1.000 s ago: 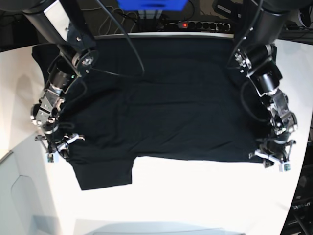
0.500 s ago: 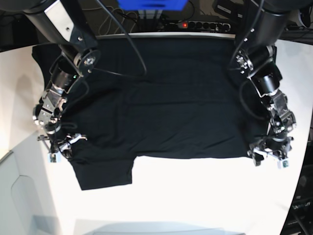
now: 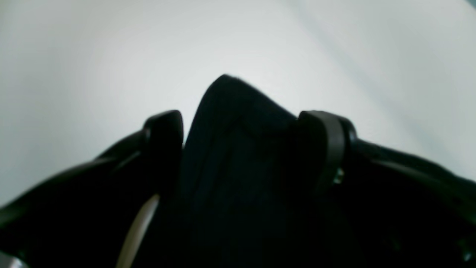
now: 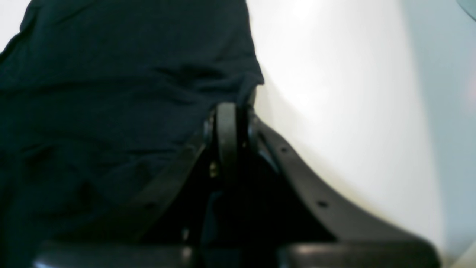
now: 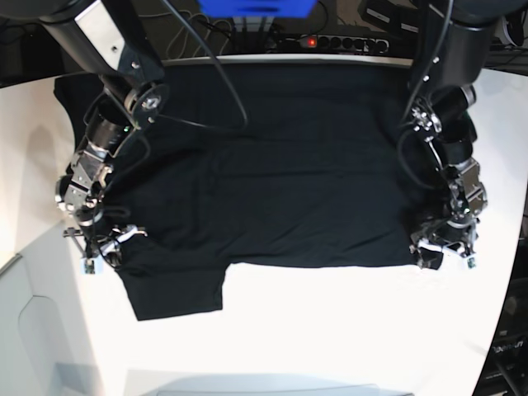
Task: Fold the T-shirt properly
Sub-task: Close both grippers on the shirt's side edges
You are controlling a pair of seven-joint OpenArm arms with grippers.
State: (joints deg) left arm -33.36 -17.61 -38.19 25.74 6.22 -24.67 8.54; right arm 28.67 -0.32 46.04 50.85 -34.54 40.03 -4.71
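Observation:
The black T-shirt (image 5: 280, 181) lies spread flat across the white table (image 5: 330, 330), with one sleeve (image 5: 177, 293) sticking out toward the front. In the base view my left gripper (image 5: 443, 250) sits at the shirt's right front corner. The left wrist view shows this gripper (image 3: 241, 124) open, its fingers (image 3: 165, 128) apart with a raised ridge of the T-shirt (image 3: 238, 156) between them. My right gripper (image 5: 103, 246) is at the shirt's left edge. Seen from the right wrist, it (image 4: 227, 109) is shut, pinching the hem of the T-shirt (image 4: 111, 74).
A power strip (image 5: 338, 41) with cables and a blue object (image 5: 256, 7) sit behind the table's back edge. The table's front left corner is cut at an angle (image 5: 33, 280). Bare white tabletop (image 5: 355, 346) stretches in front of the shirt.
My left gripper has opened and let go of the cloth, and it has moved slightly inward and back along the shirt's right corner. The right gripper stayed put.

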